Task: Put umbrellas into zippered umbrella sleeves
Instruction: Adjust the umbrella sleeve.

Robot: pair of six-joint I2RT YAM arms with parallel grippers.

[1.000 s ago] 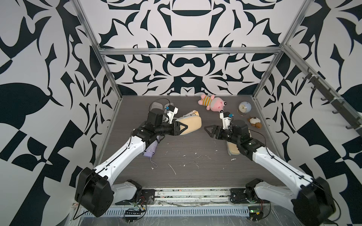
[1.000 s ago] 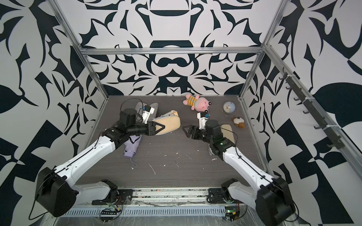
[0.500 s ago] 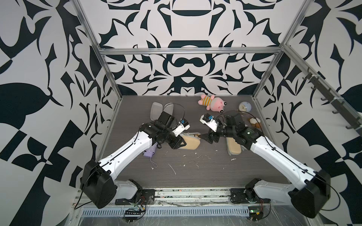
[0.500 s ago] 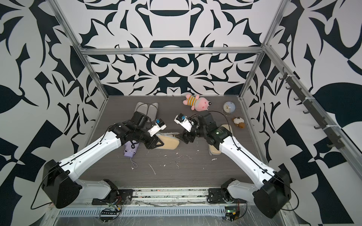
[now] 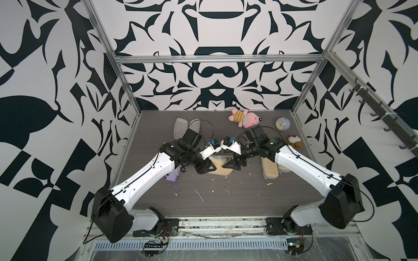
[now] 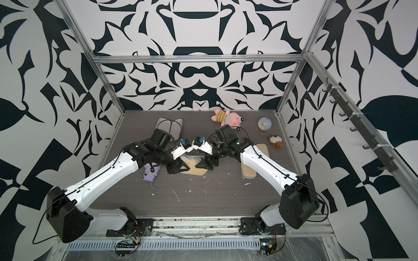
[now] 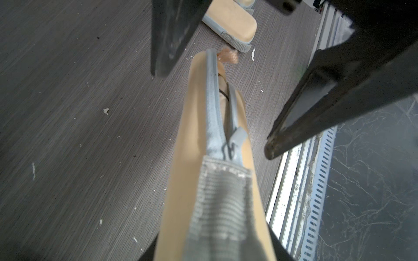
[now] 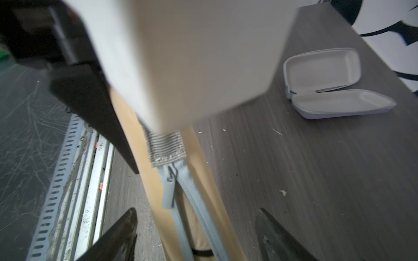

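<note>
At worktop [image 5: 226, 201] centre, left claw [image 5: 209, 168] clamped beige sleeve [image 5: 222, 171], zip [image 7: 213, 106] not fully shut; right claw [image 5: 229, 165] gaped around it; lilac umbrella [image 5: 172, 177] lay unsleeved.

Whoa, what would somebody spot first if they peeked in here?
Probably the robot's two claws nose to nose in the middle: the left claw grips a beige sleeve by one end, and the right claw stands open astride it. After that, the pink plush toy lying at the back, and the swirly black-and-white walls all around.
</note>
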